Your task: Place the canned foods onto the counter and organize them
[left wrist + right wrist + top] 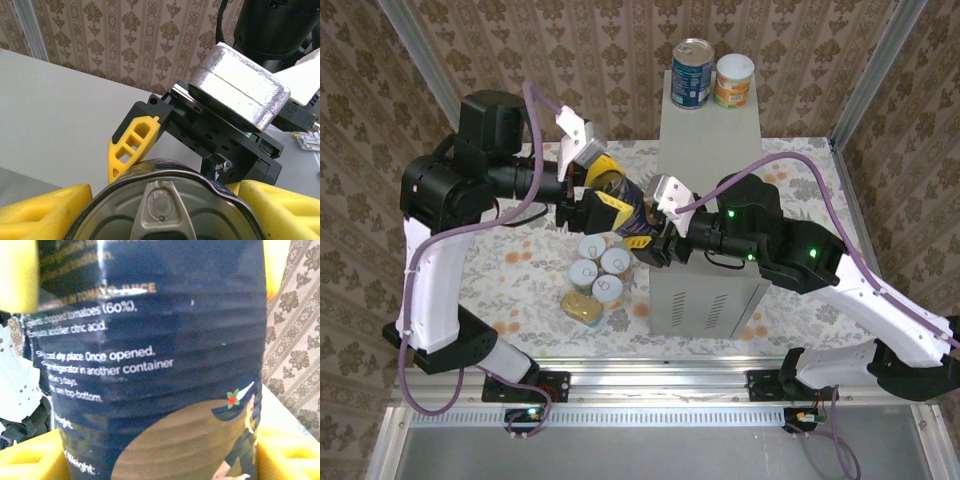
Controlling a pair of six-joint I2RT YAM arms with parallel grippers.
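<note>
A dark blue-labelled can point(612, 184) with a pull-tab lid point(162, 210) hangs in the air left of the counter point(710, 130). Both grippers are on it. My left gripper point(610, 195) is shut on its upper part, with yellow fingers point(45, 210) on either side of the lid. My right gripper point(638, 232) is closed on the lower label point(150, 340), its fingers point(30, 455) pressed against both sides. A blue can point(692, 72) and a yellow-orange can point(734, 80) stand at the counter's far end. Several short white-lidded cans point(600, 265) and a flat yellow tin point(582, 307) sit on the floral floor.
The counter's top is bare from its middle to its near edge. Patterned walls close in the left, back and right. The cluster on the floor lies right under the two grippers, a little way off the counter's left side.
</note>
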